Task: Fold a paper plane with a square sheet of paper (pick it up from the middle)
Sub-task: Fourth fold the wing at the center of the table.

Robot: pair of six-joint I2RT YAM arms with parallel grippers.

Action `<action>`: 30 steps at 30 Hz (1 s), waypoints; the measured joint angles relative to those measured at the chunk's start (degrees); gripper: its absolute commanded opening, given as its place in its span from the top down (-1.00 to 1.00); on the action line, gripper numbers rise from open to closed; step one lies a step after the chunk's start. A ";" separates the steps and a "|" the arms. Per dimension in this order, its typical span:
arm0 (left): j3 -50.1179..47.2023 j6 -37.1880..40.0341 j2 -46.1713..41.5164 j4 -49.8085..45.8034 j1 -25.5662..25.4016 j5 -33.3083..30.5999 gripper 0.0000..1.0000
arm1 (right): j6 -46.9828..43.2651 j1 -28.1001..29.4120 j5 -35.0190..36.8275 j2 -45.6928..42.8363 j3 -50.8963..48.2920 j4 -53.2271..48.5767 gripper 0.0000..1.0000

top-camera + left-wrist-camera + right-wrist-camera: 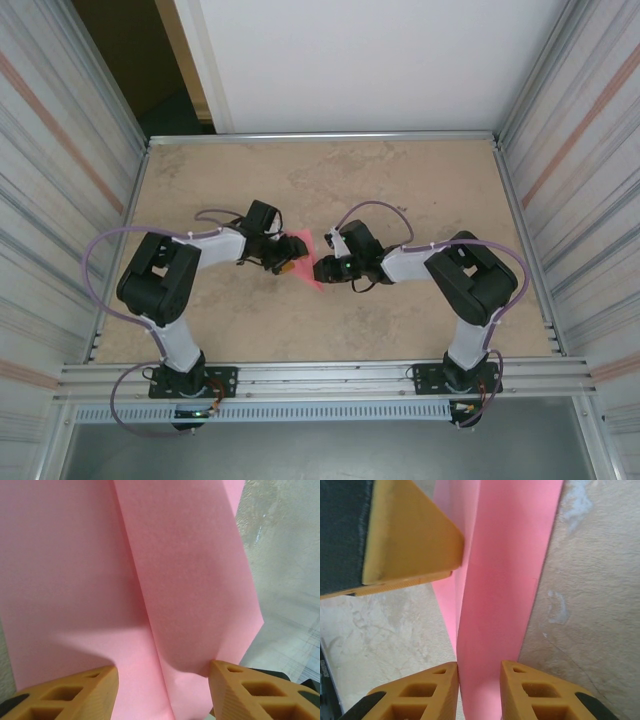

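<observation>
The pink sheet of paper [301, 248] lies mid-table between my two grippers, folded, with a crease running along it. In the left wrist view the paper [75, 580] spreads under my left gripper [164, 672], which is open, its fingers wide apart; the right fingertip [225, 672] touches a raised flap. My left gripper [284, 263] sits at the paper's left side. My right gripper [322, 268] is at its right, open by a narrow gap [479, 667] that straddles a folded strip of the paper [505, 580]. A left finger [405, 535] shows just beyond.
The beige table [400, 190] is fenced by corrugated metal walls [50, 150] on both sides and a rail [320, 375] at the near edge. Both arms reach inward from their bases, fingertips a few centimetres apart.
</observation>
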 measured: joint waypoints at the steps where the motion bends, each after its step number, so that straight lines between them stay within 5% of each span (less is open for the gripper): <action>1: 0.42 0.00 0.26 -0.55 -0.13 -0.04 -0.09 | -0.22 0.22 0.39 0.00 0.00 -0.44 0.46; 15: 3.43 0.00 2.69 -4.68 -0.33 -0.24 -0.13 | -2.43 3.19 4.92 0.00 2.67 -4.42 0.43; 30: 4.31 0.20 3.41 -6.10 -0.33 0.20 -0.17 | -2.99 3.19 5.92 0.13 3.15 -5.22 0.67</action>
